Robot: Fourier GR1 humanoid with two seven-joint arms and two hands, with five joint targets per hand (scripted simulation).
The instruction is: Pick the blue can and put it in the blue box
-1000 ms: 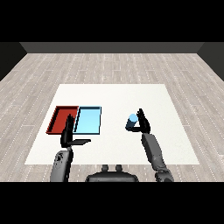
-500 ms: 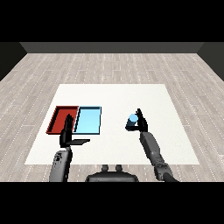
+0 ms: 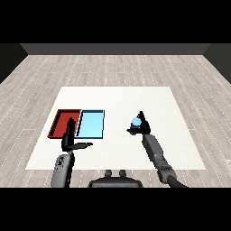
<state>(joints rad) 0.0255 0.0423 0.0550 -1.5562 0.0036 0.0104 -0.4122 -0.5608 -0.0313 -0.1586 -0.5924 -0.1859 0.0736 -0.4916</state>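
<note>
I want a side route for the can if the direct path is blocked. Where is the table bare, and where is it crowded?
Bare: the far strip of the white table beyond both trays, and the stretch between the light blue tray and the blue can in the right hand. Crowded: the near left, where the left hand overlaps the red tray.

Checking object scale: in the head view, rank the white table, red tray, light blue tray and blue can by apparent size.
1. White table
2. Red tray and light blue tray: alike, not ranked
3. Blue can, partly covered by the right hand
</note>
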